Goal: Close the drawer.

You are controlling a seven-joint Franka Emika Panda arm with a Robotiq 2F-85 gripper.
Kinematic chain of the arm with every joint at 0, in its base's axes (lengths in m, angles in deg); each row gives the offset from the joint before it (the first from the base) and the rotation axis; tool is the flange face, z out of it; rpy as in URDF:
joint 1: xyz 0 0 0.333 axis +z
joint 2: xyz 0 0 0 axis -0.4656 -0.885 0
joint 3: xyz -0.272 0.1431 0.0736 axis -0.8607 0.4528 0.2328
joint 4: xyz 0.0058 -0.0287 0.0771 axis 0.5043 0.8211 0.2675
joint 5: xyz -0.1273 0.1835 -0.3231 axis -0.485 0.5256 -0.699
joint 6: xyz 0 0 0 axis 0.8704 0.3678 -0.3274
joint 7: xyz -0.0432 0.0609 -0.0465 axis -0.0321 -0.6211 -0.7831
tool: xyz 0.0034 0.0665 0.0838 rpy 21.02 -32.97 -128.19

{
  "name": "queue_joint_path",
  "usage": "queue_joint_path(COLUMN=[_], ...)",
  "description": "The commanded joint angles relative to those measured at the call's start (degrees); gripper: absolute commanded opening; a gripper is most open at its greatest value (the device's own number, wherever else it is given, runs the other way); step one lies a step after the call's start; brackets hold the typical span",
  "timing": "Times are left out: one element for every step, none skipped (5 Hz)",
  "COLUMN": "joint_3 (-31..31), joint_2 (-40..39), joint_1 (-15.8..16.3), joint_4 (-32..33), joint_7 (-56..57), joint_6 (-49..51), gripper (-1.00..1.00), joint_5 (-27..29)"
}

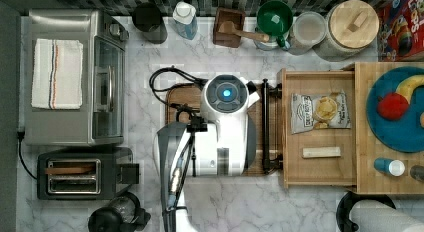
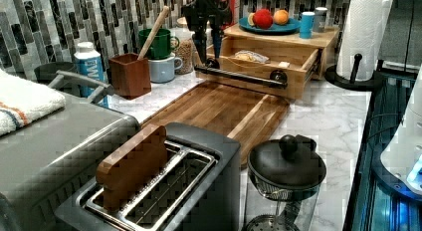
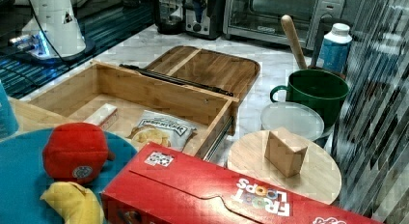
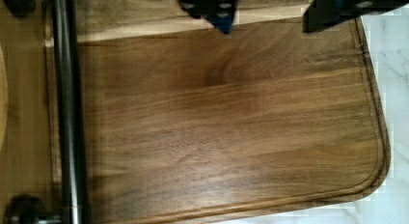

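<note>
The drawer (image 1: 320, 127) is standing open, rigid and light-looking; pushing its black bar handle (image 1: 265, 126) should suit. The claw (image 4: 270, 14) is hanging with fingers apart.

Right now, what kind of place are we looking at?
Most likely a kitchen counter: a toaster and toaster oven stand on marble, with an open drawer holding a bag of chips.

dark cutting board (image 1: 183, 99) beside toaster (image 1: 82, 173) on marble counter (image 1: 145, 112).
</note>
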Motion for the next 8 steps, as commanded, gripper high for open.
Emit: queue_joint_path(joint_3=[1.1, 0.5, 0.5, 0.8, 1.3, 0.4, -0.6, -1.5], joint_2=[-2.7, -5.0, -7.0, -8.5, -9.3, -9.3, -10.0, -11.2], joint_1=[1.5, 1.1, 0.5, 0.4, -1.1, -1.9, -2.9, -4.9], joint_4=[2.6, 3.5, 4.8, 5.4, 6.2, 6.3, 5.8, 5.5], joint_7=[6.4, 7.5, 9.6, 10.0, 13.2, 16.9, 20.1, 23.9], joint_6=[-8.0, -11.3, -14.8, -16.8, -18.4, -17.9, -18.4, -21.5], gripper=[-1.0, -1.0, -1.0, -1.0, -1.0, -1.0, -1.0, -1.0], joint_5=[-4.9, -6.0, -4.7, -3.3, -1.8, -1.2, -1.7, -2.1])
